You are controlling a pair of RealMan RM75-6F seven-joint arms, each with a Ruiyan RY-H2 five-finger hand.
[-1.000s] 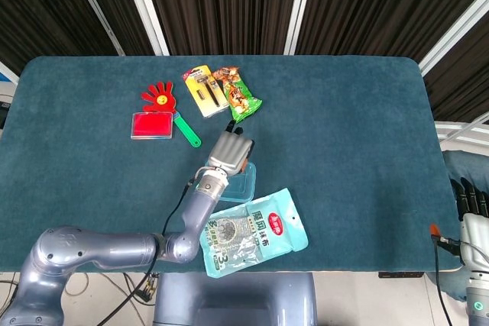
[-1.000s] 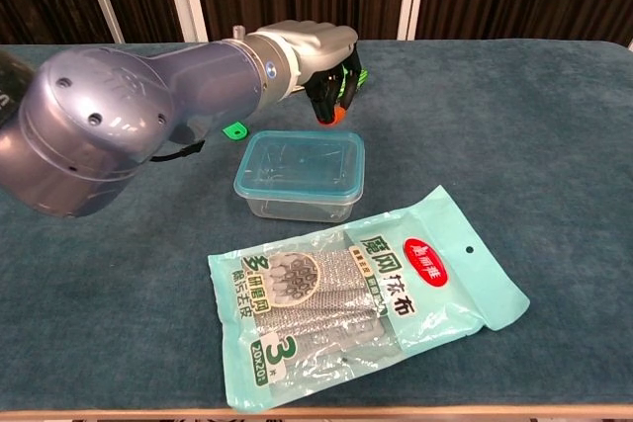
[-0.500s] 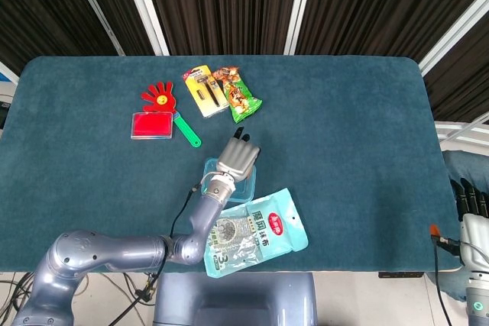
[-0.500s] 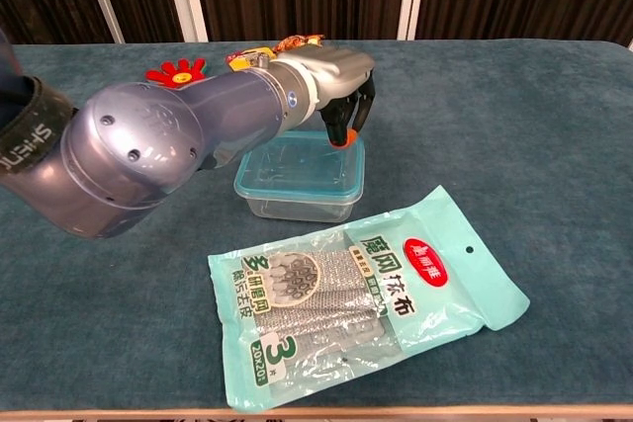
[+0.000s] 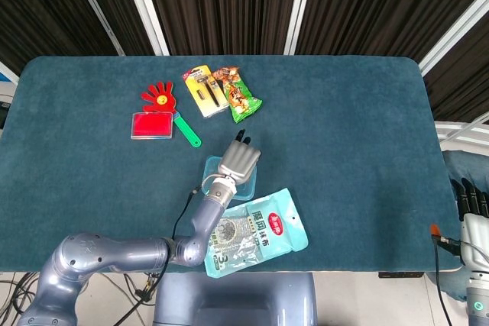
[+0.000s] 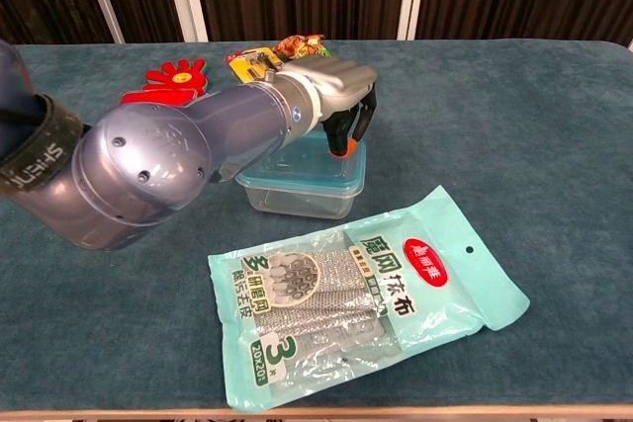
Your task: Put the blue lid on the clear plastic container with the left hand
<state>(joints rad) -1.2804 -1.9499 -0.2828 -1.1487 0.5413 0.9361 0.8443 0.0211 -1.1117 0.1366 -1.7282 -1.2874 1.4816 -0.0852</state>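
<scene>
Blue lid [image 6: 297, 170] sits flat on the clear plastic container [image 6: 297, 200], rim lined up all round as far as chest view shows, so it looks placed, maybe not snapped. Container is on the teal table [image 5: 344, 135], near the front edge, just behind the green scourer packet [image 6: 361, 289]; they look close but I can't tell if they touch.

My left hand [image 6: 336, 96] is palm-down over the far right part of the lid, fingers [image 6: 346, 130] curled downward with the tips at or on the lid surface. My read: it's there to press that side down and seat the lid. It holds nothing, fingers bent and close together; actual contact I can't confirm. My forearm hides the lid's left back corner.

Right hand [image 5: 470, 204] is parked off the table's right side, well apart; fingers straight and spread open.
</scene>
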